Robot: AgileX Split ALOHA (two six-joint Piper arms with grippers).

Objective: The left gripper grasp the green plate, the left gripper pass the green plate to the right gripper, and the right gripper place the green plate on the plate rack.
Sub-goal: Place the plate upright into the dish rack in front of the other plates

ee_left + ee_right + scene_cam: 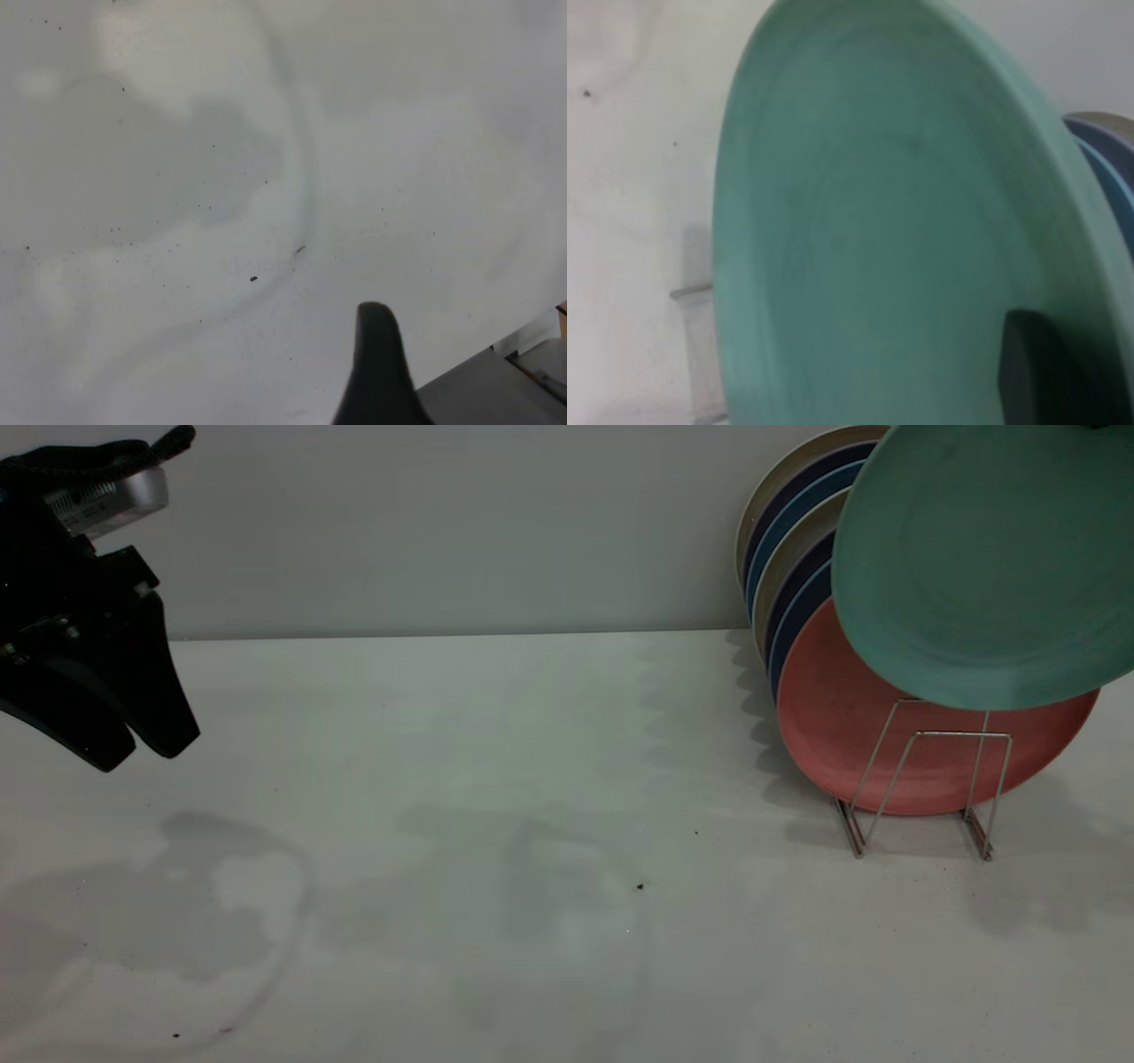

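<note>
Green plate (983, 558) is my concern, but I read the scene from the left. My left gripper (142, 748) hangs over the table (496, 779) at the far left, well apart from everything, its two pointed fingers well open and holding nothing; its wrist view shows only bare tabletop and one fingertip.

Moving right, the middle of the table is open room. Then comes the plate rack (921, 788), already carrying a row of blue and cream plates (788, 540) on edge with a salmon-pink plate (850, 726) at the front.

The green plate is in the air above and just in front of the pink one, tilted, its lower rim over the two front wire loops. In the exterior view my right gripper is out of sight; in the right wrist view one dark finger (1032, 367) lies against the plate's face, so I judge it clamped on the rim.

I judge the handover done and the placing in hand. Next I must lower the plate into the free front slot, keeping its edge clear of the pink plate and between the wires.
</note>
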